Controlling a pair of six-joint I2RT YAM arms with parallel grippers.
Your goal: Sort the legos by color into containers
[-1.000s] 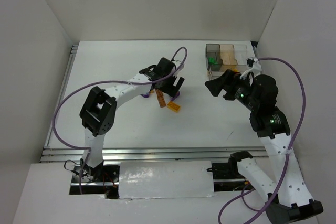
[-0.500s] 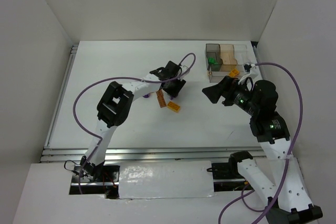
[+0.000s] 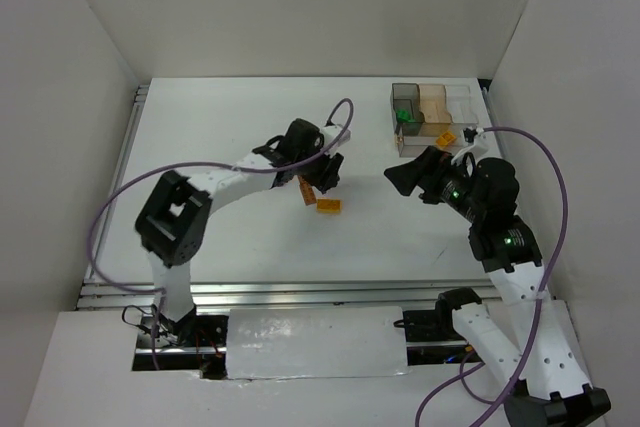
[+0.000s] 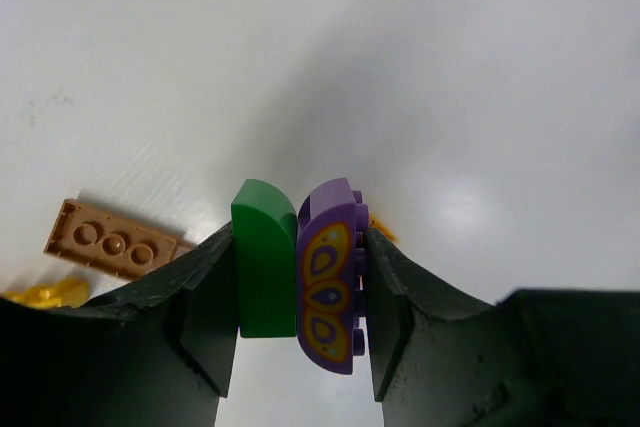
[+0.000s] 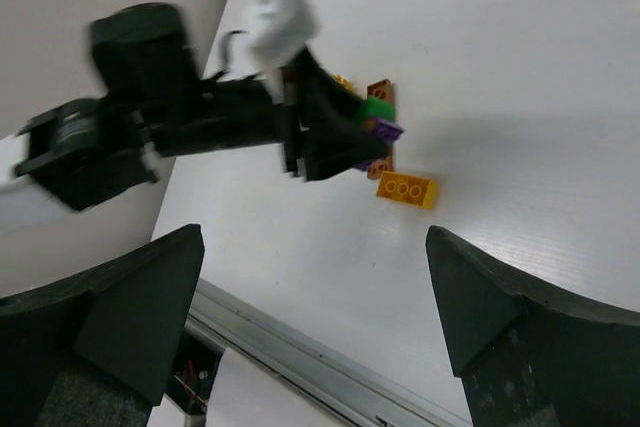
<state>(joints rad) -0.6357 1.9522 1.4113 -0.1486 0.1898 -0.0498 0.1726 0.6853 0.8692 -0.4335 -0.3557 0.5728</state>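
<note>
A green brick and a purple brick are pinched side by side between the left fingers; an orange brick is seen on the surface; the right fingers are spread wide, near the compartment tray

Left arm stretched forward, left jaws clamped; right arm raised, right jaws wide apart.

White worktop. Left end effector sits just beside a yellow-orange studded plastic brick. Right end effector is near the smoky clear compartmented plastic tray, whose leftmost compartment holds a green brick.
</note>
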